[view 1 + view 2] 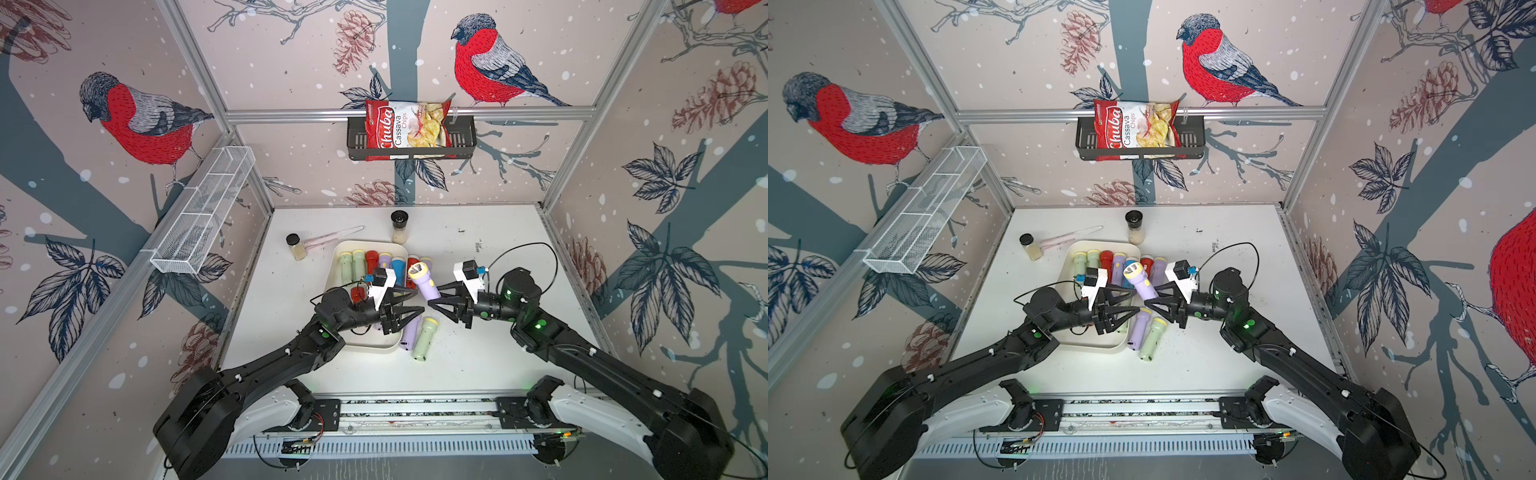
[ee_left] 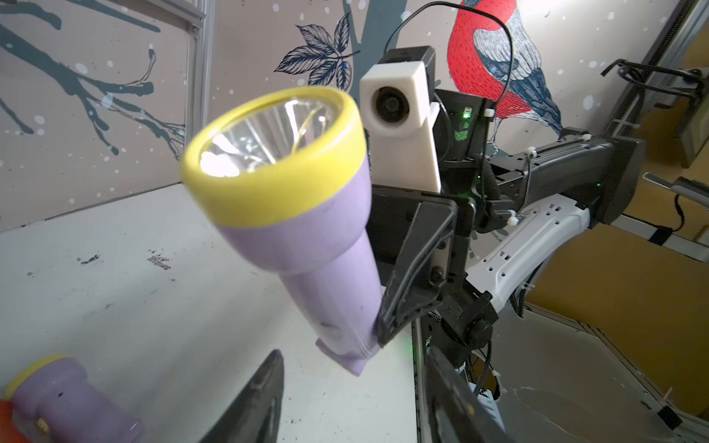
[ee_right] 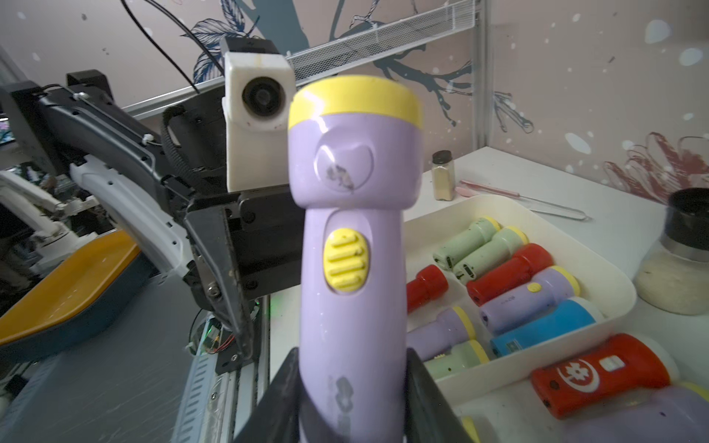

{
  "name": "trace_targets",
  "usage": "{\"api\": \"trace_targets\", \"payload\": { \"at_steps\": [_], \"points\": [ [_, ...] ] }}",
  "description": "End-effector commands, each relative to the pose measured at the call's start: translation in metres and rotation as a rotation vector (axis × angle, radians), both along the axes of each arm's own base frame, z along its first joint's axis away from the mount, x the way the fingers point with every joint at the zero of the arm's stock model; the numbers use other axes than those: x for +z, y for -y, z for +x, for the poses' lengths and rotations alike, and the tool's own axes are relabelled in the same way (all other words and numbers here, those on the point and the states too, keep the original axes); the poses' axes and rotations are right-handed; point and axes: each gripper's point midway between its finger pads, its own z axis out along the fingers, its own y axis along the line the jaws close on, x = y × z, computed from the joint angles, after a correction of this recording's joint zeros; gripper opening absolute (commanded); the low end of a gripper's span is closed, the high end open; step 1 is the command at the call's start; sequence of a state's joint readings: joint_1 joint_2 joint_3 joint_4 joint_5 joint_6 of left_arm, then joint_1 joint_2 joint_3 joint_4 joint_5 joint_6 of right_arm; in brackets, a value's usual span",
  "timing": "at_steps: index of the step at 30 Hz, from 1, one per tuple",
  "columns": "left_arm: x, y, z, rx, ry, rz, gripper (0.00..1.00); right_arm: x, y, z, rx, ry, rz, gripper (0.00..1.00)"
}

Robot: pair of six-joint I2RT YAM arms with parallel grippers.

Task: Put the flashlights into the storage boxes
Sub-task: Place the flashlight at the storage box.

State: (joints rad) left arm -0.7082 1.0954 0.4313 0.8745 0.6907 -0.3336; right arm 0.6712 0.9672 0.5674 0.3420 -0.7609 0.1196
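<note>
Right gripper [image 1: 434, 297] clamped on the tail of one lilac flashlight [image 1: 424, 284], held in the air just beside the cream tray [image 1: 341, 253]. Long axis tilted: pale yellow head up, toward the back wall. Yellow ribbed switch, scuffed emblem on the neck. Left gripper [image 1: 418, 301] parted, empty, close by.
</note>
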Motion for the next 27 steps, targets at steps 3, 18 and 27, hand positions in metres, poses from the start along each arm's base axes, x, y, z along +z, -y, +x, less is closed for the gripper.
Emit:
{"api": "trace_targets", "payload": {
  "at_steps": [3, 18, 27],
  "points": [
    [0.028, -0.002, -0.01, -0.04, 0.102, -0.092, 0.58, 0.014, -0.004, -0.017, 0.123, 0.048, 0.033, 0.33],
    [0.037, 0.001, -0.017, -0.09, 0.11, -0.127, 0.5, 0.015, -0.008, -0.023, 0.189, 0.031, 0.035, 0.33],
    [0.038, 0.002, -0.018, -0.101, 0.11, -0.132, 0.35, 0.01, -0.011, -0.022, 0.203, 0.007, 0.019, 0.34]
  ]
}}
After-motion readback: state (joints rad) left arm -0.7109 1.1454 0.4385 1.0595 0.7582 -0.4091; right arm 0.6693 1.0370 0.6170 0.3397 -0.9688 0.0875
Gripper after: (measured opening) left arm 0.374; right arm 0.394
